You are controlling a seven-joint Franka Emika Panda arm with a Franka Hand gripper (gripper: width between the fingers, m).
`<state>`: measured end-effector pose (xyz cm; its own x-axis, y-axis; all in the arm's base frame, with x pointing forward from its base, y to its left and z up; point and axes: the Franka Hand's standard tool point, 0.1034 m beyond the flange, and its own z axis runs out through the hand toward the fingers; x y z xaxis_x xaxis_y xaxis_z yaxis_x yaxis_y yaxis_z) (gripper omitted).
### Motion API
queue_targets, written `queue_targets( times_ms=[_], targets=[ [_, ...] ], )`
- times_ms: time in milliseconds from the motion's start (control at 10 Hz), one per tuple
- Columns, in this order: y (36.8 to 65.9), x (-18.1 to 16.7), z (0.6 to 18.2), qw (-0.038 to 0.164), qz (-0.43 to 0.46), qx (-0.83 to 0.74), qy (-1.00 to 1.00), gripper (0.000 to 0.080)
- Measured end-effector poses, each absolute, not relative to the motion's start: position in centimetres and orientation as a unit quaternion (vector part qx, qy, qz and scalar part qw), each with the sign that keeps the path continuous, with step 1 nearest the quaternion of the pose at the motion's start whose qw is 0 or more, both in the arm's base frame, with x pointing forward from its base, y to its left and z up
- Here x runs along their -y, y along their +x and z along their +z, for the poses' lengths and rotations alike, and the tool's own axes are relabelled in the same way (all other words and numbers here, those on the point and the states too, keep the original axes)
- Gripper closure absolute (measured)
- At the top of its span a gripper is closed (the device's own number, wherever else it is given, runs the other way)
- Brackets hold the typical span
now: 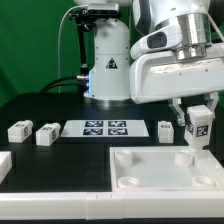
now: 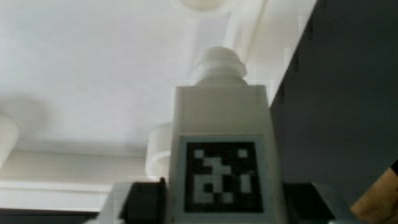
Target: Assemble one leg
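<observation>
My gripper (image 1: 198, 122) is shut on a white leg (image 1: 198, 130) with a black-and-white tag, held upright over the far right corner of the white square tabletop (image 1: 150, 170). In the wrist view the leg (image 2: 221, 140) fills the middle between my fingers (image 2: 143, 200), its screw tip (image 2: 217, 65) pointing down at the tabletop (image 2: 89, 70) near its rim. Three other legs lie on the black table: two at the exterior view's left (image 1: 18, 130) (image 1: 46, 134) and one (image 1: 165, 128) just left of my gripper.
The marker board (image 1: 106, 127) lies flat behind the tabletop. A white part (image 1: 3, 165) sticks in at the exterior view's left edge. The robot base (image 1: 108, 60) stands behind, before a green backdrop.
</observation>
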<state>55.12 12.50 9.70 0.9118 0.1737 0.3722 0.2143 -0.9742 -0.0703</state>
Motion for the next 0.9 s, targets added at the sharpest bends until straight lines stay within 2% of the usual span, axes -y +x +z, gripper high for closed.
queue_targets(
  times_ms=[300, 600, 900],
  targets=[
    [55.7, -12.2, 9.5, 0.053, -0.189, 0.106, -0.975, 0.0506],
    [59.5, -12.6, 9.9, 0.057, -0.195, 0.11, -0.973, 0.0506],
    [60.9, -13.0, 9.9, 0.059, -0.209, 0.112, -0.97, 0.0506]
  ],
)
